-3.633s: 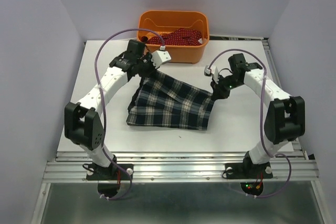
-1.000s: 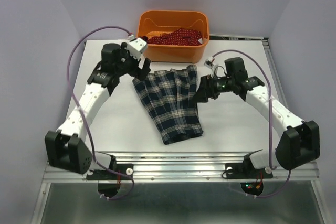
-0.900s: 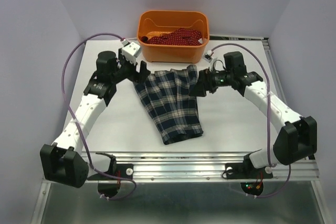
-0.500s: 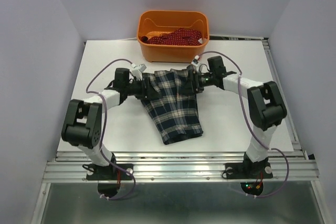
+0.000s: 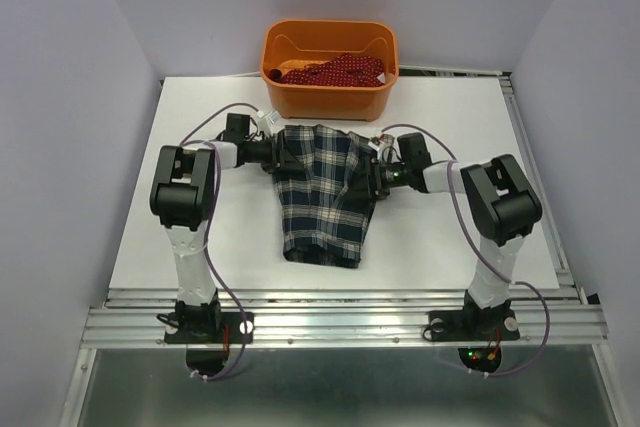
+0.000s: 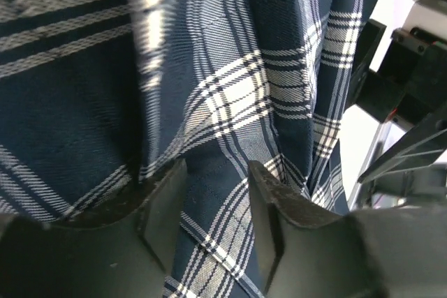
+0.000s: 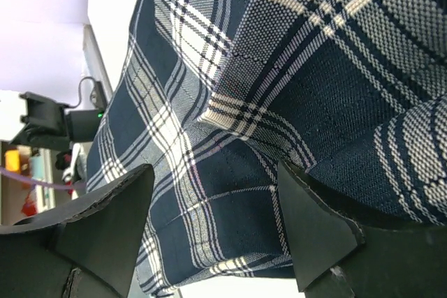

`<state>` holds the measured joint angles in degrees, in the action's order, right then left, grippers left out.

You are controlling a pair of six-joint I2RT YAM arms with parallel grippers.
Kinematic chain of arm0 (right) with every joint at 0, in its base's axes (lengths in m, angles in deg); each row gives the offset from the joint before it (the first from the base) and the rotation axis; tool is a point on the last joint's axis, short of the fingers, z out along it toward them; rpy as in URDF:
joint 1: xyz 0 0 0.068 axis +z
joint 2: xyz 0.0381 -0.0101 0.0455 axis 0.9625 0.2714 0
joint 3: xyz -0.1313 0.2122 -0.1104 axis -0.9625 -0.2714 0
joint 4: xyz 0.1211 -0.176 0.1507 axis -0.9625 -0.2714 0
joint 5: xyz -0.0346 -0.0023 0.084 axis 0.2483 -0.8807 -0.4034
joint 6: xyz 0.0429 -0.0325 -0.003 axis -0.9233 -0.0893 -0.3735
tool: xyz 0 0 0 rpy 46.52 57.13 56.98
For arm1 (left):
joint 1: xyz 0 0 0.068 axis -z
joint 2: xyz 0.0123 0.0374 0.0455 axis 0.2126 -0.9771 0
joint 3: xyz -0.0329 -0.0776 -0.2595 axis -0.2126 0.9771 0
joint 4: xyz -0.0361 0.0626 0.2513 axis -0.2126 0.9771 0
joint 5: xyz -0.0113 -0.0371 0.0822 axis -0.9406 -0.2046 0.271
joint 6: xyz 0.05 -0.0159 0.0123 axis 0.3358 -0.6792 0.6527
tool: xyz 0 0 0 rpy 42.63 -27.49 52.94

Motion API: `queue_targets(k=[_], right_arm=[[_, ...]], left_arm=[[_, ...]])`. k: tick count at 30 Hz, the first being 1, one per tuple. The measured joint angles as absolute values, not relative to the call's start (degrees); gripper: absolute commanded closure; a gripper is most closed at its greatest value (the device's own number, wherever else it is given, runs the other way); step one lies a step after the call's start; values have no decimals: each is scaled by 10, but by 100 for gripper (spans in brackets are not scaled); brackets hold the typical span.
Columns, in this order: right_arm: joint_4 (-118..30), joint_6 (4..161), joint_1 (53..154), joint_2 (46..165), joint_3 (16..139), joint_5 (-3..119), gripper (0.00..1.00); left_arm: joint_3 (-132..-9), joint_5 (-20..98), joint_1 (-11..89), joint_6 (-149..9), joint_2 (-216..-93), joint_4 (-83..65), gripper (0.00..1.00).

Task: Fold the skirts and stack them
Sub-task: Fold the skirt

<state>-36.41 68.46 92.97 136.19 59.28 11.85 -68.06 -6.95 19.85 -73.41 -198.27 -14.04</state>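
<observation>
The tartan skirt lies in the middle of the table, long axis toward me, its top end bunched between the two grippers. My left gripper lies low at the skirt's upper left edge. In the left wrist view its jaws stand half closed with a fold of the plaid cloth filling the gap. My right gripper lies low at the skirt's right edge. In the right wrist view its jaws are wide apart, with the skirt's cloth between them. The red skirt lies crumpled in the tub.
The orange tub stands at the table's back edge, just behind the tartan skirt. Both forearms lie nearly flat on the white table, pointing inward. Grey walls close in the left and right sides.
Both grippers have come down from above the skirt's far corners to its side edges and have opened. The skirt's top has bunched inward and its near end has swung left.
</observation>
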Motion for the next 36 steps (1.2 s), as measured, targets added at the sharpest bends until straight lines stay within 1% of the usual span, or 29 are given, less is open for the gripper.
queue_targets(k=[1, 3, 5, 6, 9, 10, 11, 12, 14, 17, 19, 21, 26, 30, 36], right_arm=[[-363, 683, 930, 1358, 589, 119, 23], [-372, 689, 931, 1342, 589, 129, 23], [-407, 705, 931, 1316, 596, 140, 23], [-429, 716, 931, 1302, 602, 145, 23], [-489, 765, 931, 1248, 627, 158, 23], [-510, 787, 932, 1226, 636, 162, 23], [-531, 813, 937, 1201, 645, 168, 23], [-546, 840, 942, 1185, 651, 175, 23], [-585, 910, 987, 1129, 653, 217, 23], [-616, 976, 1085, 1065, 628, 280, 25], [-636, 1011, 1150, 1035, 606, 308, 24], [-648, 1041, 1192, 1032, 593, 345, 23], [-665, 1088, 1269, 1066, 580, 447, 20], [-653, 1104, 1331, 1077, 570, 522, 20], [-603, 1109, 1420, 1086, 504, 632, 22]], left_arm=[[-692, -70, 200, -713, -1982, -119, 37], [-699, -66, 202, -674, -1971, -88, 29], [-689, -59, 202, -636, -1933, -51, 27], [-681, -56, 202, -617, -1908, -36, 23], [-652, -39, 201, -558, -1789, 0, 19], [-637, -26, 201, -540, -1742, 6, 15], [-623, -16, 201, -520, -1686, 16, 14], [-613, -3, 200, -497, -1618, 22, 9], [-600, 25, 200, -464, -1531, 17, 6], [-578, 62, 199, -447, -1430, 16, 5], [-575, 71, 197, -453, -1414, 16, 5], [-574, 84, 193, -467, -1404, 16, 5], [-540, 108, 189, -500, -1429, 20, 7], [-524, 124, 189, -516, -1450, 45, 8], [-524, 130, 189, -532, -1473, 43, 9]])
